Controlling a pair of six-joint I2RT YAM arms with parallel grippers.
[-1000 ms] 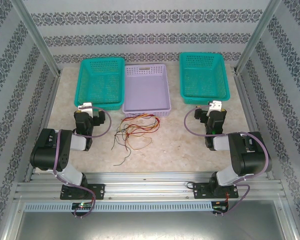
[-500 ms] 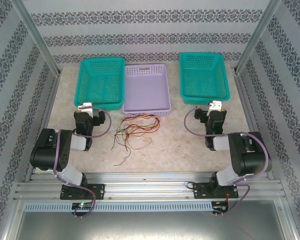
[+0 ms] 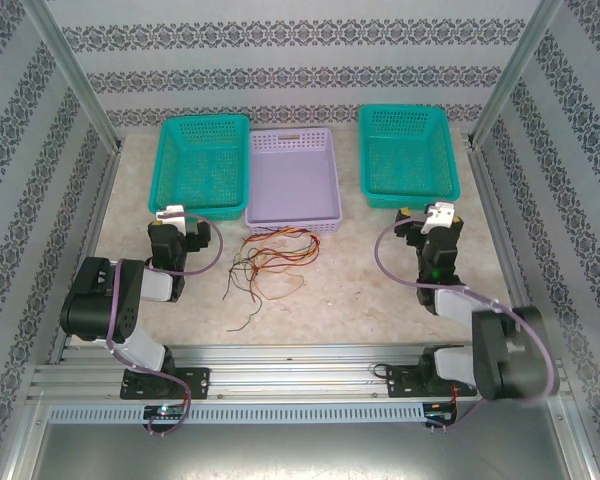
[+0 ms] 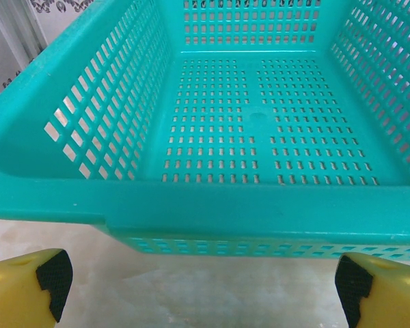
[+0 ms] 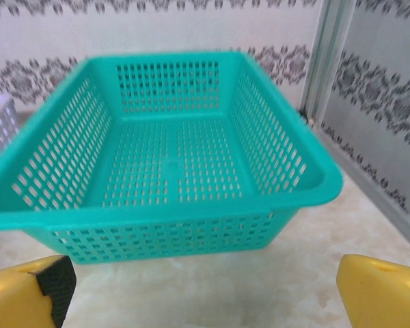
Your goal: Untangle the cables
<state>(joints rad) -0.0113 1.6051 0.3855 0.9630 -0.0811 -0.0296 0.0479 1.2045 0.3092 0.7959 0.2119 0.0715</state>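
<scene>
Marbled beige table [image 3: 360, 290], patterned wallpaper walls [image 3: 280, 40]; two teal baskets [image 3: 164, 165], one lilac basket [image 3: 292, 218]; one tangle of cables [image 3: 270, 262]; left gripper [image 4: 198, 290], right gripper [image 5: 205, 287] both spread wide, empty.

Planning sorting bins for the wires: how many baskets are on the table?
3. The left teal basket sits at the far left, the purple basket is in the middle, and the right teal basket is at the far right. None appears hidden.
</scene>
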